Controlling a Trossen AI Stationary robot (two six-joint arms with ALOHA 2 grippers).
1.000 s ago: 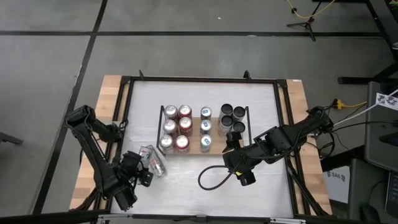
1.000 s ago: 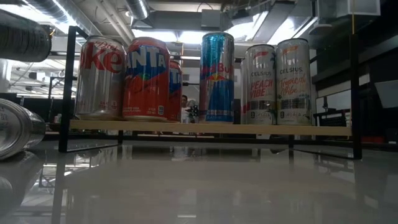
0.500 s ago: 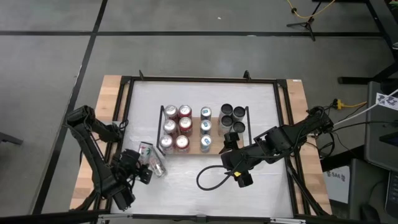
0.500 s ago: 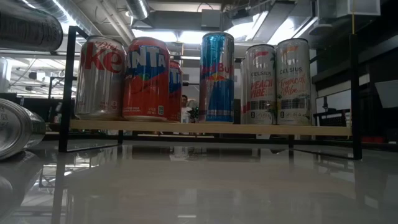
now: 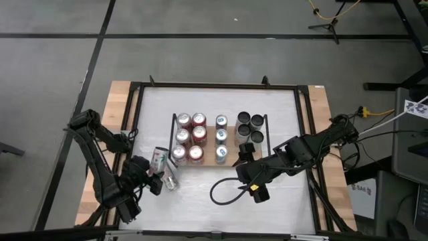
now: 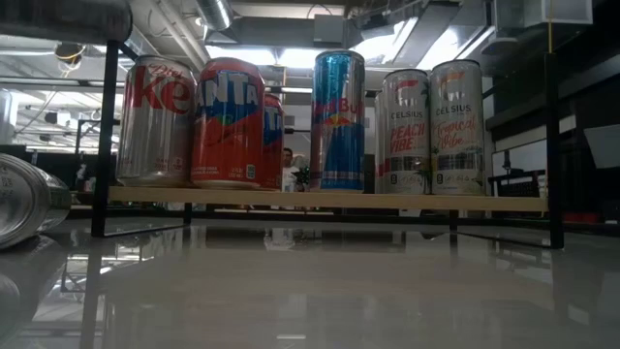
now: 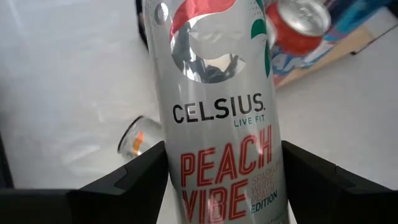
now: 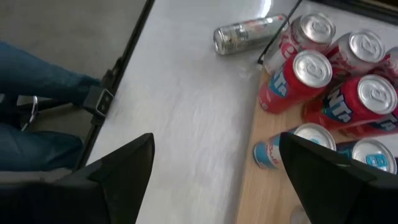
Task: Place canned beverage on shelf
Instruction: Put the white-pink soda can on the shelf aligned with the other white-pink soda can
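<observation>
Currently listed: left gripper (image 7: 217, 180) clamped on Celsius can (image 5: 162, 166), held off the shelf's (image 5: 231, 161) left end above the white table (image 5: 200, 194). Right gripper (image 5: 245, 152) spread apart, empty, at shelf's front edge. Shelf stocked with upright cans (image 5: 190, 137).

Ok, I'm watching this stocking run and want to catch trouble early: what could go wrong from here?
1. The left gripper holds the Celsius can right beside a loose can lying on the table; a swing might send it rolling.
2. The shelf is crowded, so setting the can down could topple the standing cans.
3. The open right gripper sits by the shelf's front right end and may block the way.
</observation>
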